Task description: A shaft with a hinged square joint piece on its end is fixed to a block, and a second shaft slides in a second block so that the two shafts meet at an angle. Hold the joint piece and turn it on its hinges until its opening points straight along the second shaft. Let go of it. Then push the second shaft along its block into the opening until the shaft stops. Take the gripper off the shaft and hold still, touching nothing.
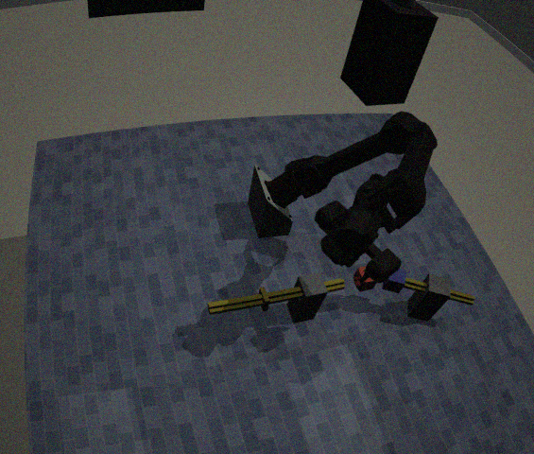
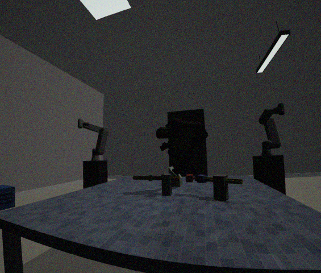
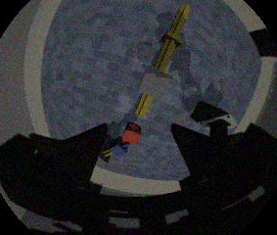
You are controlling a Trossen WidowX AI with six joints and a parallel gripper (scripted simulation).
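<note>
The red joint piece (image 1: 360,277) (image 2: 189,177) (image 3: 131,136) hangs beside the blue hinge part (image 1: 394,279) (image 2: 200,178) (image 3: 118,150) on the fixed yellow shaft (image 1: 463,297) (image 2: 235,181), held by its block (image 1: 425,305) (image 2: 220,188). Its dark opening faces roughly toward the second shaft; exact alignment cannot be told. The second shaft (image 1: 237,304) (image 2: 142,177) (image 3: 163,59), with a collar, runs through its own block (image 1: 305,303) (image 2: 166,185) (image 3: 154,84). A gap separates its near end from the red piece. My gripper (image 3: 140,127) is open and empty above the joint; in the top view it partly covers it.
The arm's base (image 1: 269,219) stands behind the second shaft's block, and shows at right in the wrist view (image 3: 206,113). The arm bends over the right side of the patterned blue table (image 1: 134,341) (image 2: 154,229). Dark pedestals stand beyond the table.
</note>
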